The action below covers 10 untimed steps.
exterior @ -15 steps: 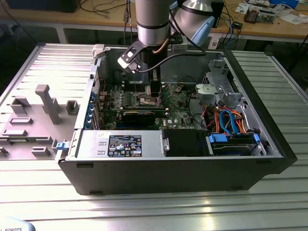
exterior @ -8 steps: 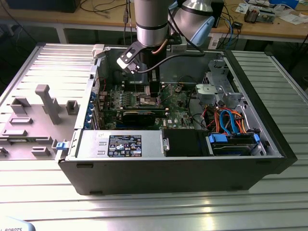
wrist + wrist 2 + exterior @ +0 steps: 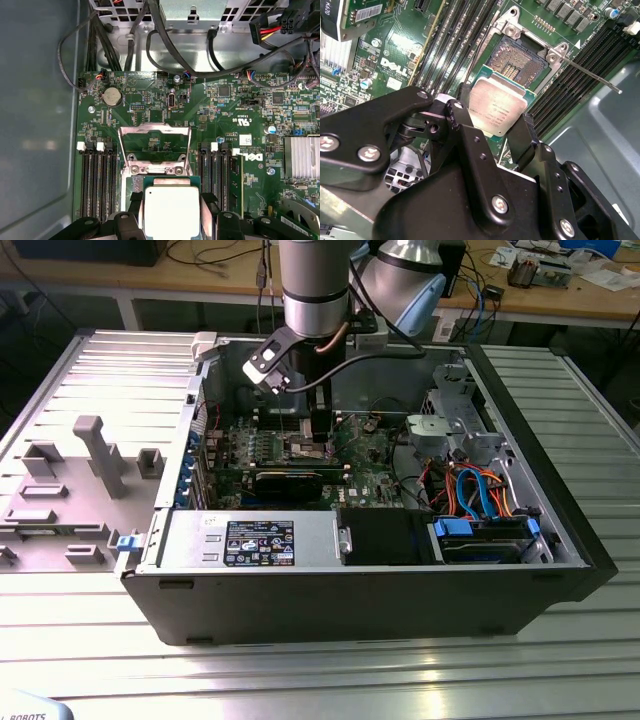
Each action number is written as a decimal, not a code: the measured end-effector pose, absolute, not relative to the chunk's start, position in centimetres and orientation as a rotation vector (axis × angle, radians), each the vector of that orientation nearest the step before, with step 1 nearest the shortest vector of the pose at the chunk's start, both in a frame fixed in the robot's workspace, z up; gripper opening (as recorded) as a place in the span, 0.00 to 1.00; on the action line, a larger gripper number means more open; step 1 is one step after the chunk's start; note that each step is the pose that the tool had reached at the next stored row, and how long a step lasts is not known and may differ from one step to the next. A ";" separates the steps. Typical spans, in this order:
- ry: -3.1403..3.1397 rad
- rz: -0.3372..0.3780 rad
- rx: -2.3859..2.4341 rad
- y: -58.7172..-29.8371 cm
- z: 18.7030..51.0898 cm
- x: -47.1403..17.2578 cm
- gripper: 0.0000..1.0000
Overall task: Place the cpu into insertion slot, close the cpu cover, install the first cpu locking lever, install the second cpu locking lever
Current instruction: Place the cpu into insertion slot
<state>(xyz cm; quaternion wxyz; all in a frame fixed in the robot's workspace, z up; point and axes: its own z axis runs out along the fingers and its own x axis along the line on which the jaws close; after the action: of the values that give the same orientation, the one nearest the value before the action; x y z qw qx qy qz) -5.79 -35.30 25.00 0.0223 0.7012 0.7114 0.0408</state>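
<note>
Step one of four in hand | my gripper [image 3: 495, 111], upper centre of the exterior view, was clamped on the small square silvery-grey cpu [image 3: 497, 102] | cpu poised near the open, metal-rimmed, dark-centred insertion slot [image 3: 520, 54], not seated | thin metal-frame cpu cover [image 3: 155, 130] raised | thin steel locking lever [image 3: 592, 77] unlatched

This is looking like a robotics lab or electronics workshop. A robot arm [image 3: 315, 290] is hanging over an open computer case [image 3: 360, 590], which is lying on a slatted metal table [image 3: 320, 670]. At nine o'clock of the case in the exterior view, a grey fixture plate [image 3: 60, 490] with moulded holders is sitting on the table. At twelve o'clock, a wooden workbench [image 3: 570, 302] is running along the back, carrying loose cables [image 3: 215, 255] and small electronic parts [image 3: 540, 270].
</note>
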 end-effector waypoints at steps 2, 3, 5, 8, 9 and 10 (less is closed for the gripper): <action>2.204 0.126 2.172 -35.3 25.0 -5.8 0.54; 2.204 0.127 2.172 -35.3 25.0 -5.8 0.54; 2.204 0.127 2.172 -35.3 25.0 -5.8 0.54; 2.204 0.126 2.172 -35.3 25.0 -5.8 0.54; 2.204 0.127 2.172 -35.3 24.9 -5.8 0.54; 2.204 0.128 2.172 -35.3 24.8 -5.8 0.54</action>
<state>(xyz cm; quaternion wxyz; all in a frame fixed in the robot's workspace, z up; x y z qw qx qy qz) -5.79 -35.29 24.83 0.0223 0.7012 0.7114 0.0412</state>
